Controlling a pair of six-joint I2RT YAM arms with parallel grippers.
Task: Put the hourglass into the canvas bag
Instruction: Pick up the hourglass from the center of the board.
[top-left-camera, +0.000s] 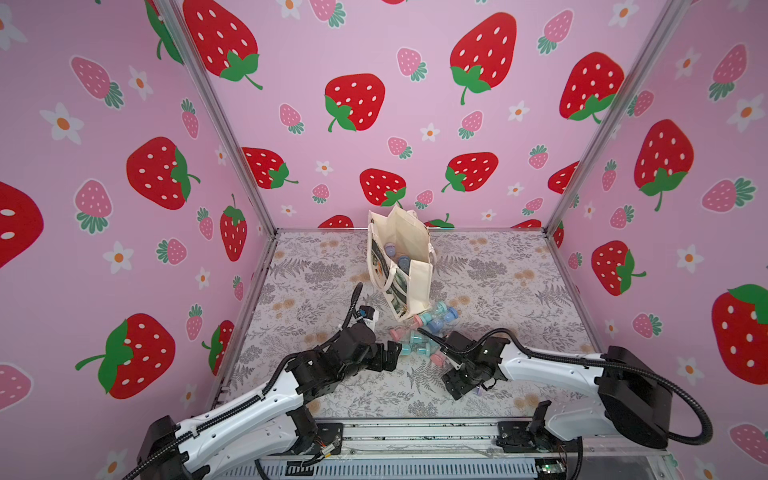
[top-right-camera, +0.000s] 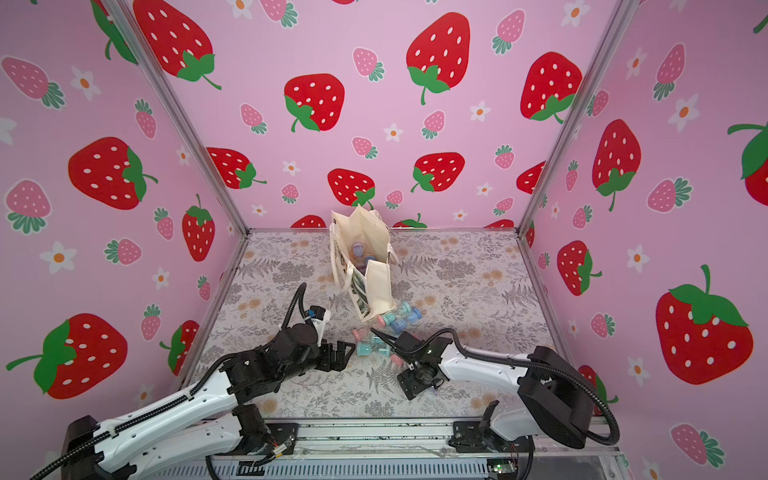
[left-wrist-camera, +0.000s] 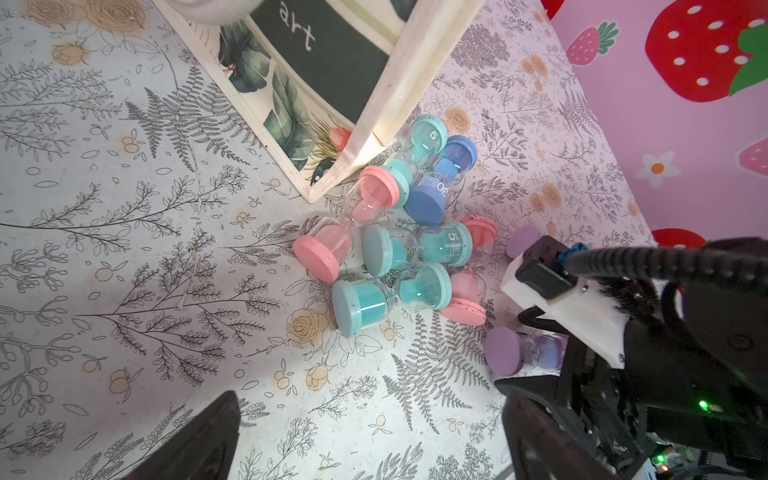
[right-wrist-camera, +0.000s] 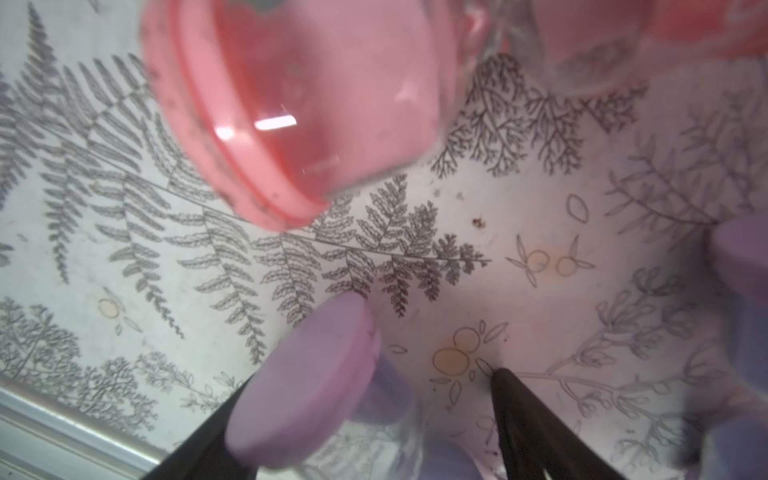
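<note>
In both top views: canvas bag (top-left-camera: 415, 282) (top-right-camera: 378, 286), cream and boxy, upright mid-bench (top-left-camera: 498, 291), mouth open; loose hourglasses (top-left-camera: 419, 332) heaped at its near corner. Left wrist: leaf print, dark lettered band; left hand (left-wrist-camera: 370, 395) spread wide, empty. Lilac-capped hourglass (left-wrist-camera: 505, 351) lies sideways beside the heap. Right wrist: right hand (right-wrist-camera: 374, 386) — fingers apart — straddles it.
</note>
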